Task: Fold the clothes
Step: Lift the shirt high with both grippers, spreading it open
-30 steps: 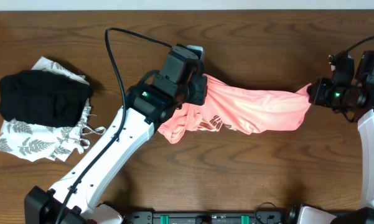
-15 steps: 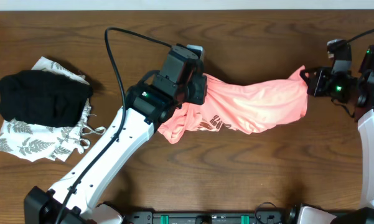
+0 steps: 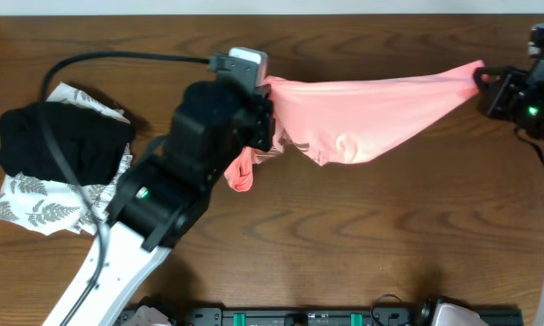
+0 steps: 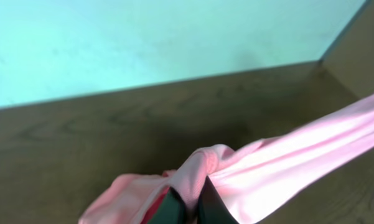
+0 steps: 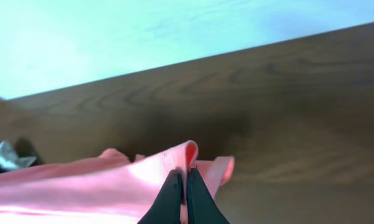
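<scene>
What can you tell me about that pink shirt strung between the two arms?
The T-shirt is salmon-pink, thin and soft-looking, pulled into a long wrinkled band over the wooden table. The left arm's jaws pinch one bunched end, the right arm's jaws the other, both shut. Its middle sags; a loose fold hangs by the left arm, showing some bronze print.

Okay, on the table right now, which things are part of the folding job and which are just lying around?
Part of the job: pink T-shirt, stretched between the left gripper and right gripper, both shut on it.
Lying about: black folded garment; white leaf-print garment partly under it.
</scene>
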